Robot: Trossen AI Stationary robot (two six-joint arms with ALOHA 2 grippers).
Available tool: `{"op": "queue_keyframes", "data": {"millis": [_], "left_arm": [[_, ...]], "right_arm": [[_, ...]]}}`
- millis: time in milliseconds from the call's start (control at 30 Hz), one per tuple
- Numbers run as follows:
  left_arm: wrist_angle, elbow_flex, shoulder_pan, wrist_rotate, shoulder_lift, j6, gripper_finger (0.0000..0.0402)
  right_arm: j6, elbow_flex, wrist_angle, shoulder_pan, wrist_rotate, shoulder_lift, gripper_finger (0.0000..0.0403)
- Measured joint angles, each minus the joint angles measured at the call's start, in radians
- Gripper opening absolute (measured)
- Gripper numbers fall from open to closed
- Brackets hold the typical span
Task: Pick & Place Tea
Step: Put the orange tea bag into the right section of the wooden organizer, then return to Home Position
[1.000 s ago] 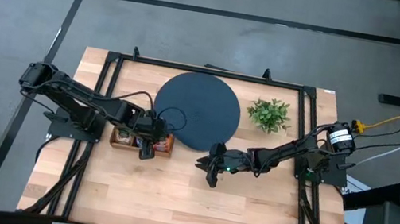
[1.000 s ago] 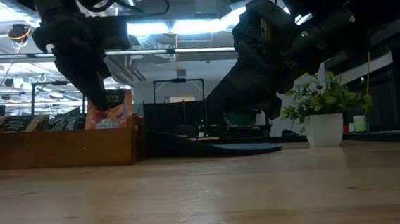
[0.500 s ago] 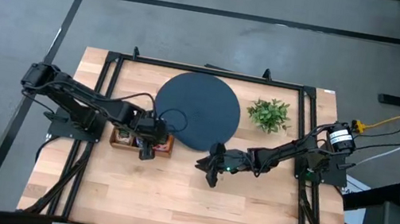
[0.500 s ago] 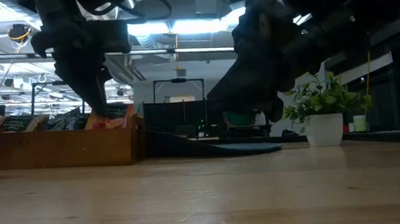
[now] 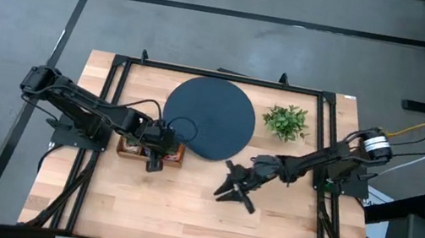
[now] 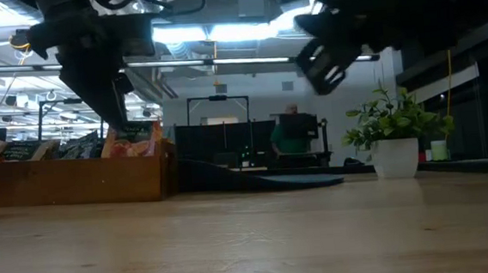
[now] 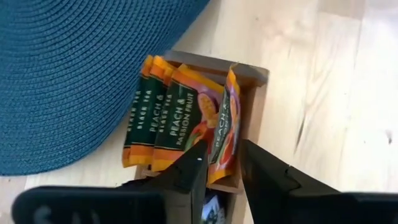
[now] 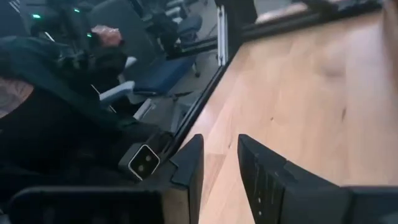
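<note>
While the left arm reaches in from nine o'clock, its left gripper [image 5: 154, 161] hangs right over the wooden box [image 5: 149, 150] that sits on the counter [image 5: 180, 216] against the eight o'clock edge of the round blue mat [image 5: 209, 118]. Seen from the left wrist, the fingers [image 7: 189, 171] stand slightly parted, straddling the upper edge of an orange peach sachet [image 7: 225, 127] at the box's end wall, apart from it rather than clamped on it. More tea sachets [image 7: 163, 115] lean packed together beside that one, filling the compartment up to the mat's rim, so little slack is left inside. The right gripper [image 5: 235, 193] hovers above bare wood at about five o'clock from the mat, well apart from the box, its fingers [image 8: 186, 165] slightly parted with nothing between them. A potted plant [image 5: 286, 121] stands just off the mat's three o'clock edge. Toward six o'clock the counter lies open and wide to its near edge.
</note>
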Motion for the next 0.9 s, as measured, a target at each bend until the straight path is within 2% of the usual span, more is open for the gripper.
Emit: {"op": "queue_keyframes", "data": {"millis": [167, 333, 567, 800, 900], "left_arm": [[-0.004, 0.003, -0.021, 0.002, -0.025, -0.045, 0.0090], [-0.038, 0.003, -0.021, 0.036, -0.060, -0.221, 0.0087], [0.017, 0.003, -0.050, 0.036, -0.099, -0.148, 0.0086], [0.040, 0.003, -0.081, 0.035, -0.131, -0.121, 0.0086], [0.060, 0.002, -0.090, 0.035, -0.140, -0.101, 0.0086]], "right_arm": [[-0.023, -0.179, 0.087, 0.003, 0.064, -0.180, 0.0101], [-0.070, -0.311, 0.172, 0.016, 0.096, -0.332, 0.0101], [-0.127, -0.424, 0.164, 0.014, 0.010, -0.491, 0.0101], [-0.149, -0.528, 0.162, 0.010, 0.035, -0.636, 0.0101], [-0.172, -0.551, 0.153, 0.004, 0.001, -0.679, 0.0101]]}}
